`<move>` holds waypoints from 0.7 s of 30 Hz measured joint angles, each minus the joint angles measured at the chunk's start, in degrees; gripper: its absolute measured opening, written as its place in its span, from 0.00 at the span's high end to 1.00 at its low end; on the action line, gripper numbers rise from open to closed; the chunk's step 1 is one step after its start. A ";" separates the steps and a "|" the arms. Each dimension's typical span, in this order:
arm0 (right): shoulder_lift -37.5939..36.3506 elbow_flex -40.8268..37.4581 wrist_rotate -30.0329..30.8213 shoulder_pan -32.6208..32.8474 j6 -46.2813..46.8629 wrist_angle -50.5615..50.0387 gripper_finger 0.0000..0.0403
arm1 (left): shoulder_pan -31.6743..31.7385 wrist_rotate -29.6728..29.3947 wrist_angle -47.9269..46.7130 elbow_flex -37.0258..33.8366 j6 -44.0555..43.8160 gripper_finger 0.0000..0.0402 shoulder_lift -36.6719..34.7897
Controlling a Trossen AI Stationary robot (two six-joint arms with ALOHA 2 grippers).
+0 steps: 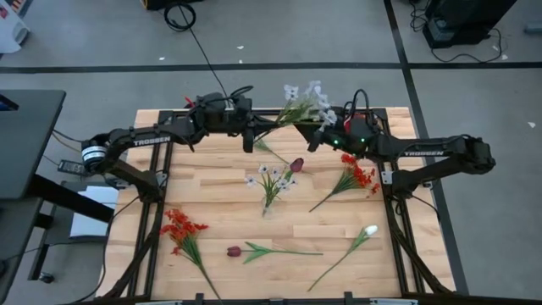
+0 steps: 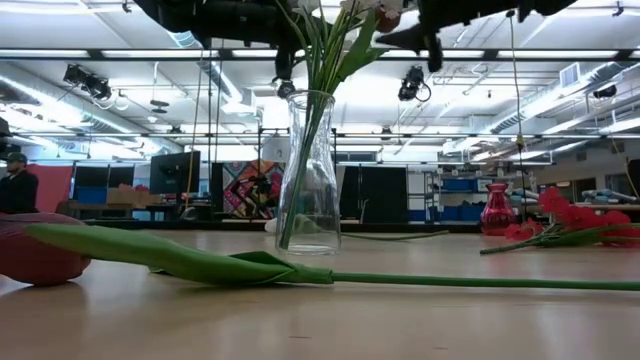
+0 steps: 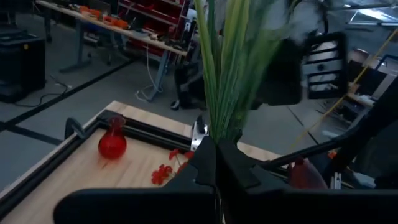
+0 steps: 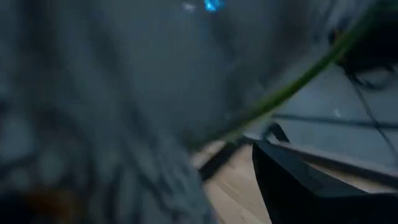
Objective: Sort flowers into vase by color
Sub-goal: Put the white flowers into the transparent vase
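The left gripper (image 1: 248, 140) is pinched together, at the stems. The right gripper (image 1: 319, 134) stands spread at three o'clock of the lavender-white flowers (image 1: 305, 103), which are held up above the table.

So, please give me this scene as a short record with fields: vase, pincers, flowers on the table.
vase: clear glass vase, upright, holds green stems
left pincer: shut, at the stems above the vase
right pincer: open, beside the white spray
flowers on table: red clusters, maroon tulips, white bud, pale spray
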 joint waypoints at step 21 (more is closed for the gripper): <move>3.41 12.01 -6.91 -3.23 -6.92 -12.44 0.99 | -1.07 2.67 -2.94 0.04 -2.69 0.68 0.09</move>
